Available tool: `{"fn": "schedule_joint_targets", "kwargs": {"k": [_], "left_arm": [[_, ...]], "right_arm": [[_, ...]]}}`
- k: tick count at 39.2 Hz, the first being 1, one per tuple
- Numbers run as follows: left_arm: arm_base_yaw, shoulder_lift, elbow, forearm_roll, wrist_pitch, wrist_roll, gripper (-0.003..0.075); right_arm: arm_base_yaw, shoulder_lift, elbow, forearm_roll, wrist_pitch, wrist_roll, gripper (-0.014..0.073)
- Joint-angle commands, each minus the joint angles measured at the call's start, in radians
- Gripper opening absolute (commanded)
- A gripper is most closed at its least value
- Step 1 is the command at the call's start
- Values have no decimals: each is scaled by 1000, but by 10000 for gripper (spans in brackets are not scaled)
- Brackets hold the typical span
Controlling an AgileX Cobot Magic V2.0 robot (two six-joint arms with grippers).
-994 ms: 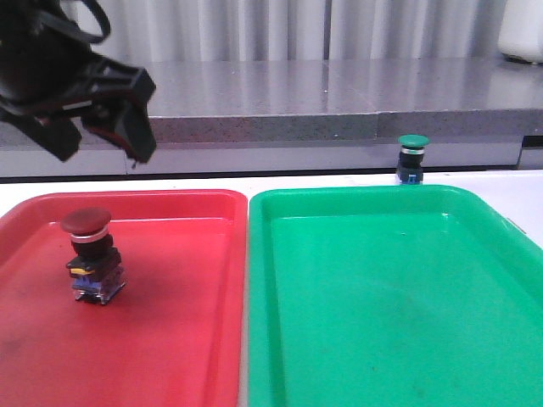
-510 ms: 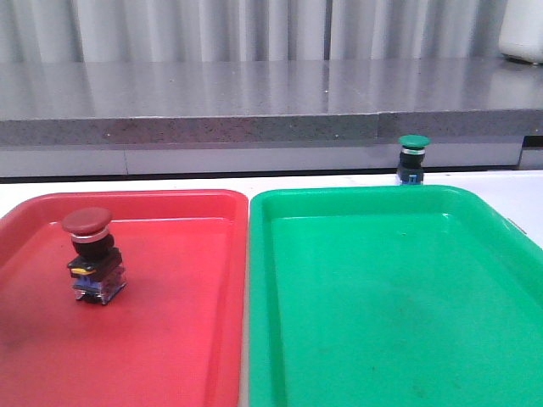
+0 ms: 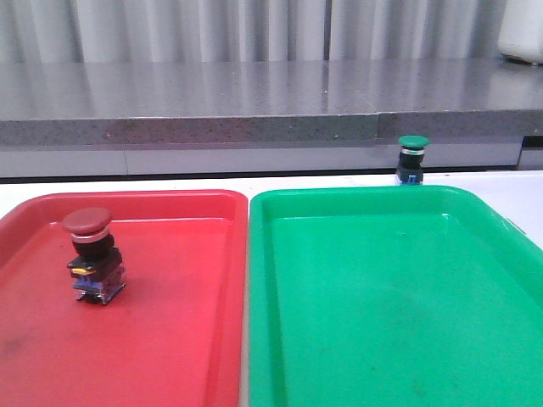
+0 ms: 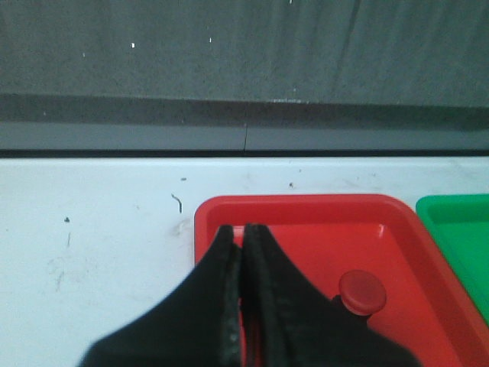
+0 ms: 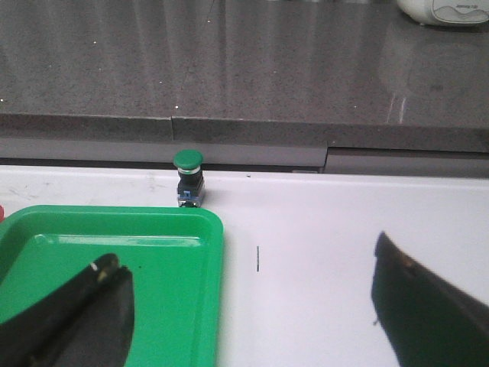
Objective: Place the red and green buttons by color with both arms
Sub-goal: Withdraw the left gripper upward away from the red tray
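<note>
The red button (image 3: 91, 254) stands upright in the red tray (image 3: 170, 339), near its left side; it also shows in the left wrist view (image 4: 361, 292). The green button (image 3: 412, 159) stands on the white table just behind the green tray (image 3: 390, 305); the right wrist view shows it (image 5: 189, 178) beyond the tray's far corner. My left gripper (image 4: 243, 229) is shut and empty, high up on the near side of the red tray, apart from the red button. My right gripper (image 5: 248, 264) is wide open and empty, over the green tray's edge (image 5: 206, 306) and the bare table. Neither gripper shows in the front view.
A grey stone ledge (image 3: 271, 102) runs along the back of the white table (image 3: 517, 191). A white object (image 3: 522, 30) sits on the ledge at the far right. The two trays lie side by side, touching.
Earlier the left arm and its gripper hung at the upper left of the front view above the red tray. It has since left that view. The buttons have not moved.
</note>
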Motion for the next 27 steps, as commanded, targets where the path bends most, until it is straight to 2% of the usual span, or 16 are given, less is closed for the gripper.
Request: {"fn": "schedule_joint_targets", "kwargs": {"k": [1,9,27], "left_arm": [[2,-127,28,-7,-73,-11,-20],[2,-301,63,-7,-103,-11,-20],[2,-309,63,-7,-103,-11,-20]], "right_arm": [[-7,14,-35,2,-87,-7,644],[-7,14,-35,2,-87,-7,644],[-7,21,-36,4,-131,1,644]]}}
